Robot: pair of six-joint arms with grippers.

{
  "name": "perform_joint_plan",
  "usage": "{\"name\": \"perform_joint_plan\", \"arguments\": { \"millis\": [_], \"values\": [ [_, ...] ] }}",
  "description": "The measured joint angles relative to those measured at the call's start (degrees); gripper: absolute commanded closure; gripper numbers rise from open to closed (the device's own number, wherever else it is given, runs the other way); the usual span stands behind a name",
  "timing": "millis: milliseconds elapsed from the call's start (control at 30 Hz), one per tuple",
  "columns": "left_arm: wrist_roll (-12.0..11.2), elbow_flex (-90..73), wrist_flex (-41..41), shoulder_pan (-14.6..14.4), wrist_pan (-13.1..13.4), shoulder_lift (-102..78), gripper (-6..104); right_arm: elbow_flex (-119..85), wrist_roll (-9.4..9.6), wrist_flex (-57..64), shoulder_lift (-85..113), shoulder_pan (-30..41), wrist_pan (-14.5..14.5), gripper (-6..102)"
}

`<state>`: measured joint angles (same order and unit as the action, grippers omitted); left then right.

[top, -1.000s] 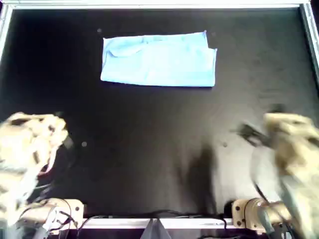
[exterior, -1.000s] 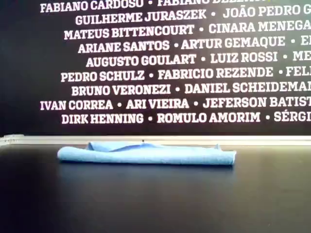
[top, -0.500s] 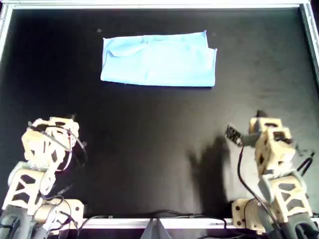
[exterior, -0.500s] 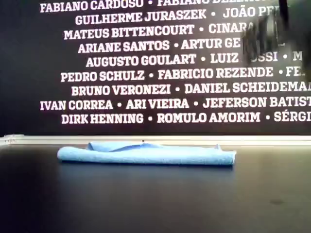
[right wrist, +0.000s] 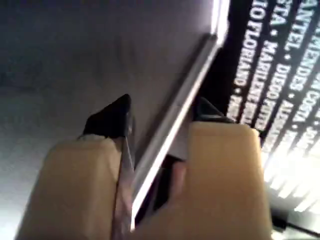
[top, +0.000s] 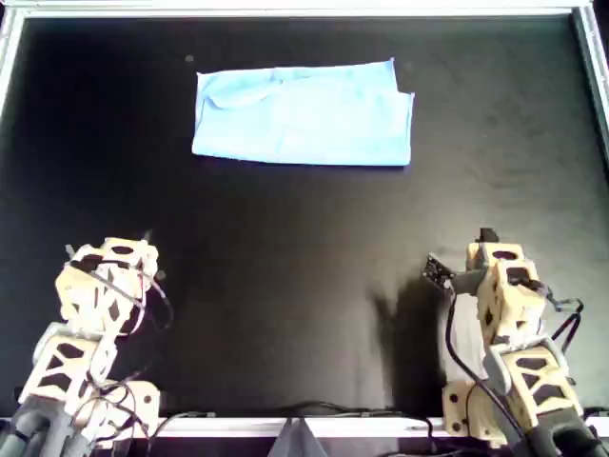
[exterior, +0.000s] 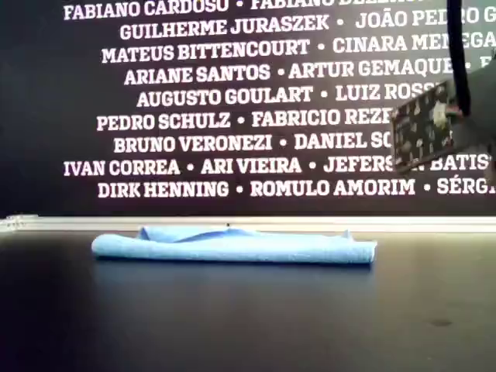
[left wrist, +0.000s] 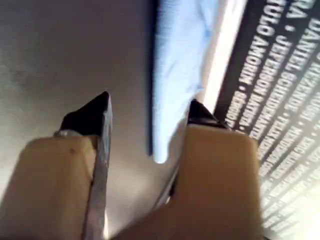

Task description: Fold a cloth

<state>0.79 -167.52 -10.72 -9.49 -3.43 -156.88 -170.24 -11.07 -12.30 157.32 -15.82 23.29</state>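
Overhead view shows the cloth [top: 303,114] folded flat, well apart from both open, empty end effectors.

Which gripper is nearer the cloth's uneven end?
Right. In the overhead view the right gripper is below-right of that cloth end; the left gripper is below-left of the opposite end.
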Motion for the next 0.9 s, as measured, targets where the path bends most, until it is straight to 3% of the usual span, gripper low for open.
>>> {"name": "perform_joint_plan", "arguments": {
  "millis": [200, 433, 533, 633, 900],
  "values": [
    [0.0, 6.0, 0.2, 0.0, -0.2, 8.5, 41, 6.9, 1.67, 0.2, -4.4, -0.3, -0.8, 43],
    [0.0, 33.1, 0.2, 0.0, 0.2, 44.3, 16, 25.9, 1.76, 0.3, -33.6, 0.4, -11.6, 21],
    [0.0, 40.4, 0.2, 0.0, 0.1, 56.3, 6, 35.9, 1.76, 0.3, -50.8, 0.4, -13.6, 17],
    [0.2, 43.2, 0.2, 0.0, 0.1, 59.7, 0, 43.8, 1.76, 0.3, -64.1, 0.4, -14.2, 16],
    [0.3, 55.0, 0.4, 0.0, 0.1, 72.5, 0, 55.7, 1.41, 0.3, -78.5, -0.4, -14.7, 16]
  ]
}}
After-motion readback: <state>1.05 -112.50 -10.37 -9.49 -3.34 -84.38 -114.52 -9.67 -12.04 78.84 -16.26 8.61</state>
